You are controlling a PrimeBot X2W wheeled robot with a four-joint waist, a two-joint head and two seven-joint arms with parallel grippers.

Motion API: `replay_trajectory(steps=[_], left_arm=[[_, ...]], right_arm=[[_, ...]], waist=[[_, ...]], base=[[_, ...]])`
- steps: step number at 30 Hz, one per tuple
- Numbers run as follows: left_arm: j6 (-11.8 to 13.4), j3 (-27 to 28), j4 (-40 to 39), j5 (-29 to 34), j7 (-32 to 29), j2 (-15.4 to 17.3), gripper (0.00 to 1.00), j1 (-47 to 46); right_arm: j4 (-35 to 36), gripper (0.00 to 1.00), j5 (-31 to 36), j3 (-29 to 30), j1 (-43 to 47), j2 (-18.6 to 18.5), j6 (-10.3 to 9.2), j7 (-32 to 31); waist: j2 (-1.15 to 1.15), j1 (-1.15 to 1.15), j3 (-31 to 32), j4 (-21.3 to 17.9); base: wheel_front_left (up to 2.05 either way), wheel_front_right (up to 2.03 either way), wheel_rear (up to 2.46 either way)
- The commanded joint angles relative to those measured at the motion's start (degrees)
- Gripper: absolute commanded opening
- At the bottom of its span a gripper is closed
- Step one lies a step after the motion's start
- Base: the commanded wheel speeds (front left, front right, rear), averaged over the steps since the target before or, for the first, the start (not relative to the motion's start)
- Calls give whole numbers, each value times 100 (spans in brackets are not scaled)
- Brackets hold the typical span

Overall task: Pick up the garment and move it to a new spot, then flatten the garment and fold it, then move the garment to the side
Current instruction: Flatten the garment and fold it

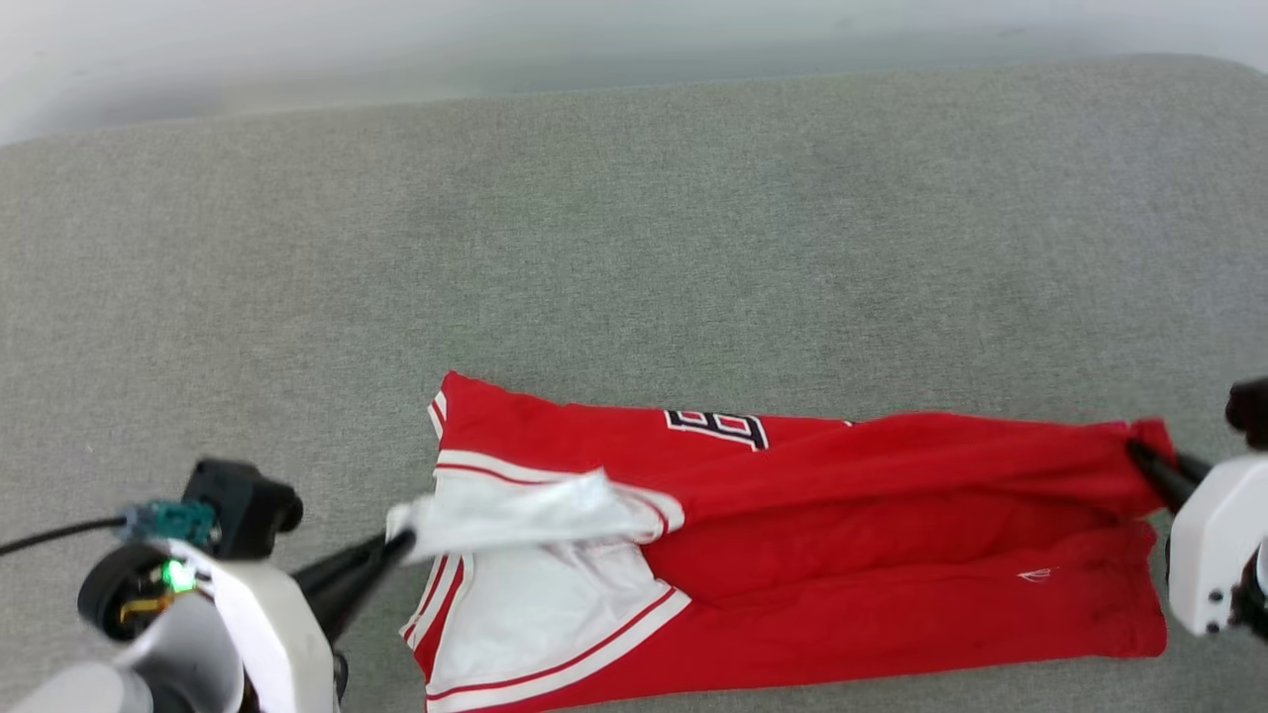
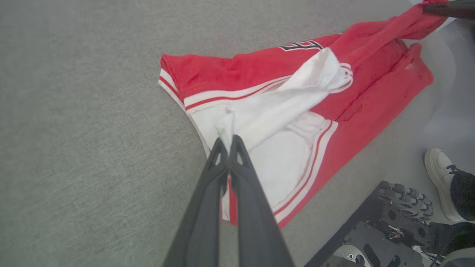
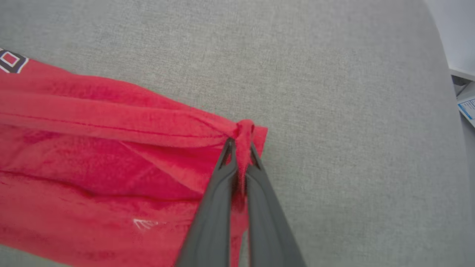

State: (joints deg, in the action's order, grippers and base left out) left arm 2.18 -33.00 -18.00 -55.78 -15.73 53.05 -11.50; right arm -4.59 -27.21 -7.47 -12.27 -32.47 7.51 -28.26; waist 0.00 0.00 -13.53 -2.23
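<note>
The garment (image 1: 842, 555), a red jersey with white sleeves and striped trim, lies lengthwise on the grey surface (image 1: 634, 248), partly folded, with black lettering showing at its far edge. My left gripper (image 1: 401, 543) is shut on the tip of a white sleeve (image 2: 282, 107) at the garment's left end, lifting it a little. My right gripper (image 1: 1137, 454) is shut on a bunched red corner (image 3: 245, 129) at the right end. The garment (image 2: 237, 70) stretches between the two grips, and its red body (image 3: 92, 155) is creased.
The grey fabric surface (image 3: 352, 92) extends far beyond the garment, with its far edge near a pale wall (image 1: 396, 40). A person's white shoe (image 2: 441, 178) and the robot's dark base (image 2: 386, 222) show at the lower right of the left wrist view.
</note>
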Motion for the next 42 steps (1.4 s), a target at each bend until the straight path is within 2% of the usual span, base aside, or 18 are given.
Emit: replay_trajectory(steps=[1, 9, 23, 24, 25, 29, 34, 39, 42], left_arm=[[48, -36, 42, -77, 11, 34, 0, 186], [85, -340, 201, -182, -93, 30, 0, 741], [-405, -912, 1444, 181, 171, -803, 0, 479], [-412, -935, 1528, 204, 198, -838, 49, 459], [-427, -956, 1599, 232, 224, -867, 100, 447], [-429, -946, 1835, 311, 452, -978, 100, 432], [-401, -749, 1844, 509, 1103, -1134, 100, 384], [-226, -352, 1776, 572, 2072, -1344, 100, 486], [-58, -84, 1817, 588, 2700, -1567, 100, 575]], right_arm=[[28, 0, -55, 4, 197, -4, -4, -21], [-120, 0, -111, -150, 719, -104, -4, -24], [-852, 0, -135, -714, 693, -240, -5, 332], [-902, 31, -202, -730, 704, -213, -5, 296], [-903, 100, -255, -758, 708, -193, -5, 292], [-751, 100, -381, -810, 645, -248, -3, 446], [-411, 100, -469, -636, 529, -325, -4, 574], [62, 100, -563, -176, 602, -111, -3, 525], [287, 100, -570, 234, 765, 168, -3, 413]], waist=[[0, 0, 15, -16], [0, 0, -10, -35], [0, 0, -59, 7], [0, 0, -36, 6], [0, 0, -10, 5], [0, 0, 132, 0], [0, 0, 362, -16], [0, 0, 585, -13], [0, 0, 676, 13]], base=[[0, 0, 0], [0, 0, 0], [0, 0, 0], [0, 0, 0], [0, 0, 0], [0, 0, 0], [0, 0, 0], [0, 0, 0], [0, 0, 0]])
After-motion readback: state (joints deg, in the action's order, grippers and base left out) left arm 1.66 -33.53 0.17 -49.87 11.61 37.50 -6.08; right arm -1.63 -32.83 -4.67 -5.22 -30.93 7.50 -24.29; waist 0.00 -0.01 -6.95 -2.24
